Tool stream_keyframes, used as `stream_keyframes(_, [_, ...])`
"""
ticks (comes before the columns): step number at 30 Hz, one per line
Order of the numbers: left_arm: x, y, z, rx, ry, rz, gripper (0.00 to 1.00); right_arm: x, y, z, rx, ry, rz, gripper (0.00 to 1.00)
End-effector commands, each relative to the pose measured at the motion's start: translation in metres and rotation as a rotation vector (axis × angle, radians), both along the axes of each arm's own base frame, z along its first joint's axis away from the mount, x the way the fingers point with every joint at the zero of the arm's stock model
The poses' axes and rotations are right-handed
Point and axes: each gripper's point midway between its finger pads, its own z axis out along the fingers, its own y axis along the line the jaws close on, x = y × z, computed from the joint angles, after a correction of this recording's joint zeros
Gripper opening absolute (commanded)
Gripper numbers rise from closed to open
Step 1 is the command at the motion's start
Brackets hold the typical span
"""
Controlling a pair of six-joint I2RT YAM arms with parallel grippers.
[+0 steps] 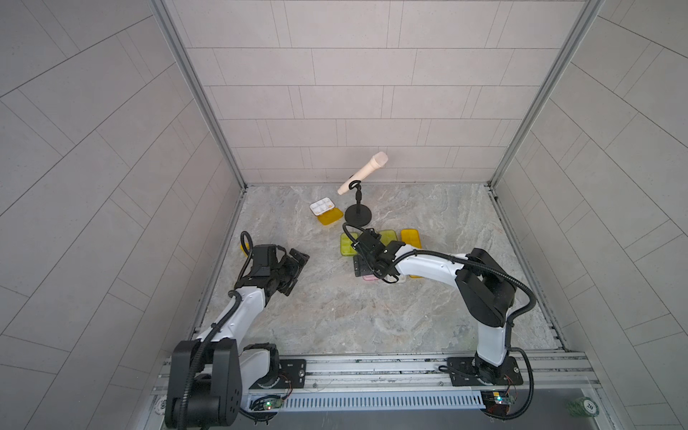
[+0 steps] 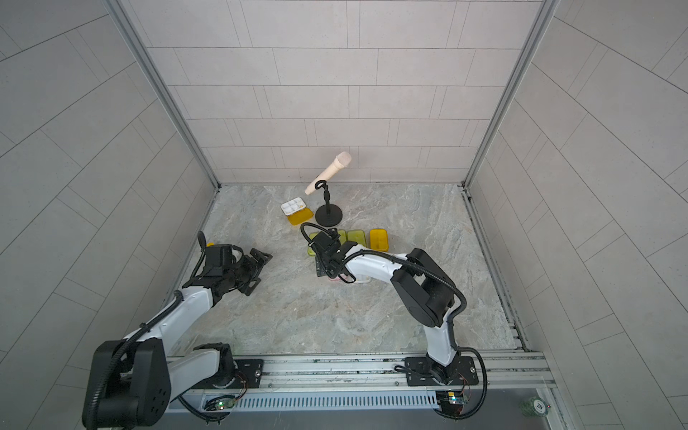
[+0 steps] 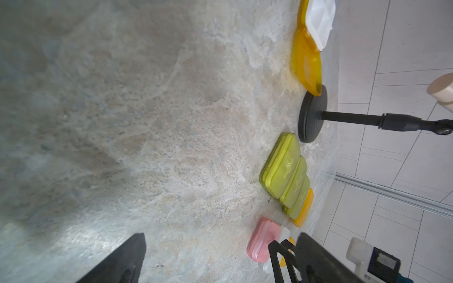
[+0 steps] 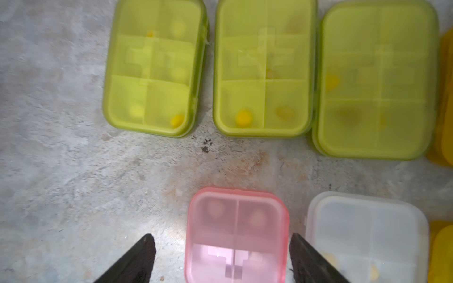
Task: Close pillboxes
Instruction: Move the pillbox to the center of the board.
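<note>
In the right wrist view a pink pillbox (image 4: 235, 232) lies with its lid down between the fingers of my right gripper (image 4: 220, 236). The jaws are open, with a gap on one side and the other finger close to the box's edge. Beside it sits a clear pillbox (image 4: 365, 235). Beyond them stand three lime green pillboxes (image 4: 264, 66) in a row, lids down, with an orange one (image 1: 410, 238) at the row's end. Farther back an orange pillbox (image 1: 330, 216) lies open, its white tray (image 1: 322, 206) showing. My left gripper (image 1: 296, 273) hovers open and empty at the table's left.
A beige microphone (image 1: 363, 173) leans on a black stand with a round base (image 1: 357, 216) between the open box and the lime row. A small yellow object (image 1: 244, 248) peeks out behind the left arm. Tiled walls close the table on three sides.
</note>
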Motion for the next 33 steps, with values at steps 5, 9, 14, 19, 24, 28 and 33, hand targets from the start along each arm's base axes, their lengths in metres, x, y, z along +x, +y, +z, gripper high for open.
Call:
stream_keyframes(5, [0.029, 0.002, 0.018, 0.029, -0.024, -0.028, 0.98, -0.009, -0.004, 0.040, 0.041, -0.074, 0.052, 0.87])
stream_keyframes(9, [0.054, 0.004, 0.029, 0.049, -0.041, -0.033, 0.97, -0.013, -0.013, 0.047, 0.037, -0.099, 0.055, 0.87])
stream_keyframes(14, [0.088, 0.001, 0.029, 0.072, -0.005, -0.060, 0.93, -0.016, -0.029, 0.050, 0.036, -0.116, 0.040, 0.88])
stream_keyframes(19, [0.126, -0.022, 0.017, -0.028, -0.013, -0.053, 0.79, -0.012, -0.044, 0.052, 0.042, -0.129, 0.013, 0.87])
stream_keyframes(24, [0.167, -0.036, 0.006, -0.128, -0.110, 0.006, 0.60, -0.011, -0.056, 0.051, 0.044, -0.127, -0.001, 0.87])
stream_keyframes(28, [0.192, -0.035, -0.009, -0.181, -0.168, 0.059, 0.53, -0.013, -0.065, 0.050, 0.042, -0.125, -0.008, 0.87])
stream_keyframes(33, [0.207, -0.026, -0.025, -0.152, -0.199, 0.111, 0.53, -0.015, -0.071, 0.050, 0.044, -0.121, -0.015, 0.87])
